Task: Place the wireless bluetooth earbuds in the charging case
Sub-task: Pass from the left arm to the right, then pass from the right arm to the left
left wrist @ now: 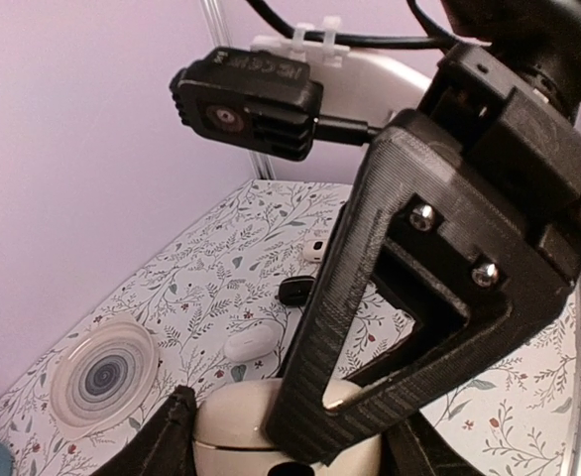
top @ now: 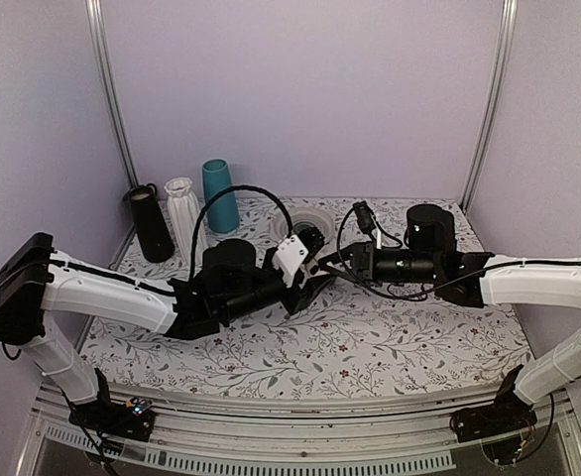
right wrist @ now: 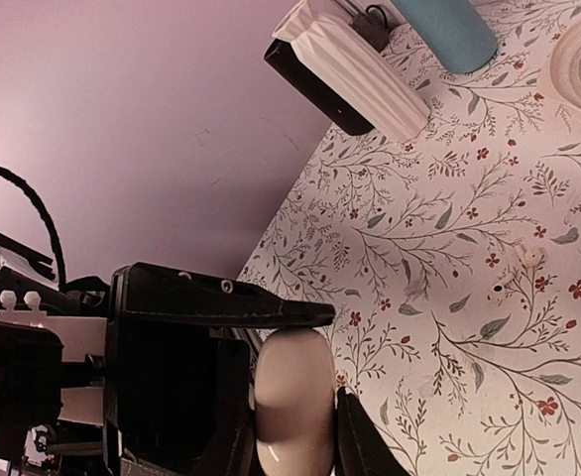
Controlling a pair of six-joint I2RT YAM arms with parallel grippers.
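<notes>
clamping cream-white glossy clamshell charging case [left wrist: 233,424] in left gripper [left wrist: 286,451]; right gripper [top: 335,270] atop, slightly open; white rounded earbud [left wrist: 249,344] beyond at 12 o'clock.

The top view looks down from above and behind the near edge toward the far wall. The left wrist camera faces right and the right wrist camera faces left. Both are close and share the small cream-white glossy clamshell case [left wrist: 233,428] and the round white ribbed dish [left wrist: 107,382].
</notes>
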